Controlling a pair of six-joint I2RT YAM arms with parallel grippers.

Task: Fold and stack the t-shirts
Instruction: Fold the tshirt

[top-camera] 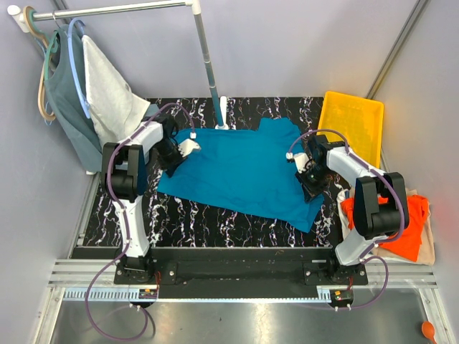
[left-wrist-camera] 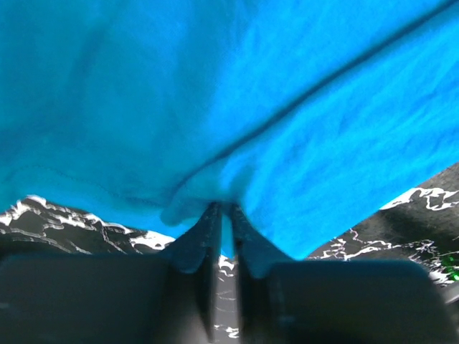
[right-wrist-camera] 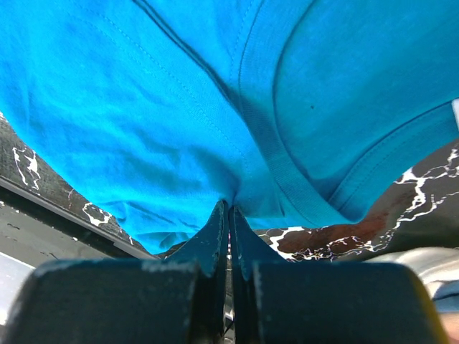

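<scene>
So left gripper (left-wrist-camera: pixel 222 213) and right gripper (right-wrist-camera: pixel 228 209) are both pinching opposite edges of the teal t-shirt (top-camera: pixel 237 168), probably prepping a fold.

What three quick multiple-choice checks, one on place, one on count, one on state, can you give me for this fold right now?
1. The orange t-shirt lies: A) right of the table, on the cream t-shirt; B) spread mid-table; C) on a hanger.
2. Garments hanging on the rail: A) none; B) four; C) two.
3. The right gripper is: A) wide open; B) shut on the teal t-shirt; C) out of sight.
Answers: 1 A, orange shows over cream there; 2 C, a grey-green top and a white cloth; 3 B, its fingers pinch the cloth's edge.
</scene>
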